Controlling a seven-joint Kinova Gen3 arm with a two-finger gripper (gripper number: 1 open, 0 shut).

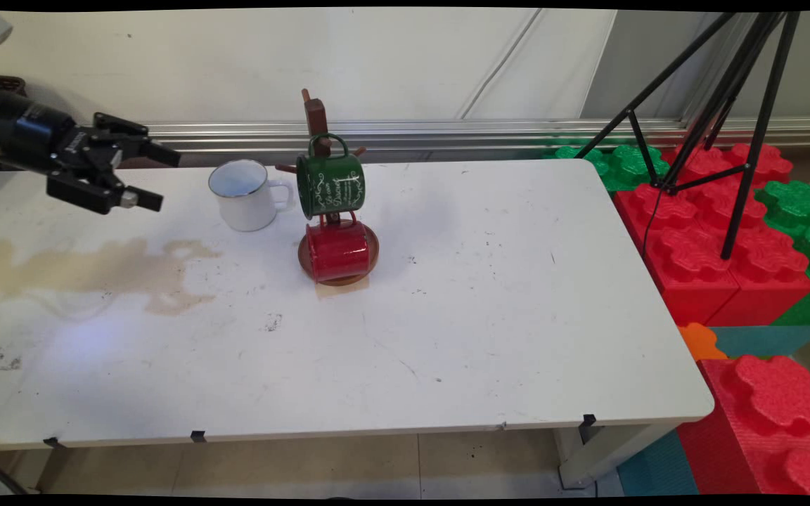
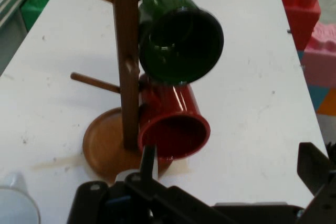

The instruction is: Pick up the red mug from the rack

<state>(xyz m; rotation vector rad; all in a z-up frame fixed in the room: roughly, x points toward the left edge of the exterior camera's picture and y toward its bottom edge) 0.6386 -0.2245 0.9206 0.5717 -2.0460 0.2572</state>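
Note:
My black gripper (image 1: pixel 159 178) hovers open over the table's far left, holding nothing, its fingers pointing right toward a white enamel mug (image 1: pixel 243 195). The mug stands upright just right of the fingertips, apart from them. Beyond it is a wooden mug tree (image 1: pixel 316 116) with a green mug (image 1: pixel 330 184) hanging on an upper peg and a red mug (image 1: pixel 338 251) hanging low over the round base. In the hand view the gripper (image 2: pixel 231 177) faces the mug tree (image 2: pixel 126 61), the green mug (image 2: pixel 181 38) and the red mug (image 2: pixel 173 119). The white mug (image 2: pixel 16 205) shows at the bottom left corner.
My arm's brownish shadow (image 1: pixel 95 270) spreads over the white table (image 1: pixel 447 337) at the left. A black tripod (image 1: pixel 721 105) stands off the table's right end among red and green foam blocks (image 1: pixel 714 239).

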